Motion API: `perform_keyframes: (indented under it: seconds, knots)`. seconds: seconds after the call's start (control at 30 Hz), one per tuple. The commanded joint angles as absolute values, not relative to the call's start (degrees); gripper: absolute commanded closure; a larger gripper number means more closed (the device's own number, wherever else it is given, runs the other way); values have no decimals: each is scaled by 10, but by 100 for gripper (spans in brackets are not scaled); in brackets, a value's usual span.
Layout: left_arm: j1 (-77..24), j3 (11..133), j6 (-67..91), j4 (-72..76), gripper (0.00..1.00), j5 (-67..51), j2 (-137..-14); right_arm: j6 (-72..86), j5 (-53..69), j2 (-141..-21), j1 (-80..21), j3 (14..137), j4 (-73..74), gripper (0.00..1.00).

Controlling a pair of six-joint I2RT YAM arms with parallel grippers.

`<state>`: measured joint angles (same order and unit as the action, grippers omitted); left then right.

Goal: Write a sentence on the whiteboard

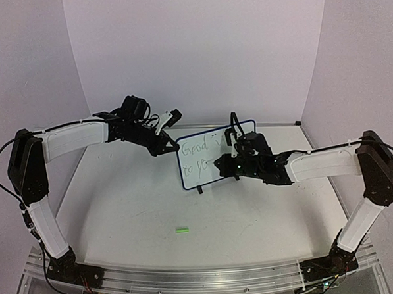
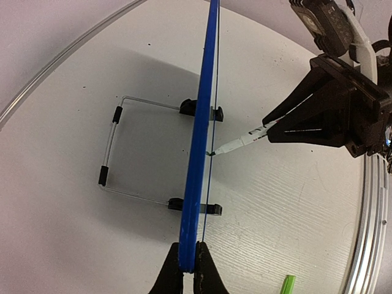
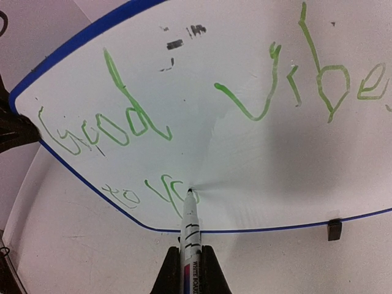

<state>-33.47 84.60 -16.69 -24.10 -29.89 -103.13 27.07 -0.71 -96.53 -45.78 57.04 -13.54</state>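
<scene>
The whiteboard [image 1: 199, 165] stands upright mid-table on small black feet [image 3: 334, 228]. My left gripper [image 1: 172, 147] is shut on its blue left edge [image 2: 202, 122], the fingertips [image 2: 188, 264] pinching the rim. My right gripper [image 3: 190, 269] is shut on a white marker [image 3: 190, 223], whose tip touches the board's face at the lower line. The sentence [image 3: 131, 119] in green reads "Good vibes" above and "to yo" below, with the tip at the last letter. The left wrist view shows the marker [image 2: 236, 144] meeting the board from the right.
A green marker cap [image 1: 182, 231] lies on the table in front of the board, also seen as the cap [image 2: 287, 285] near the left wrist view's bottom. A wire stand [image 2: 113, 144] props the board from behind. Pale walls enclose the table.
</scene>
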Motion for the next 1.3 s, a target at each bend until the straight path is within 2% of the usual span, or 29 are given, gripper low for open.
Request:
perform_keyframes:
  seconds: [0.0,1.27]
  knots:
    - [-331,836,-201,-254,100,-249,-1013,265,-10,-954,-454,597,-154,100]
    - [-331,836,-201,-254,100,-250,-1015,272,10,-914,-454,540,-152,100]
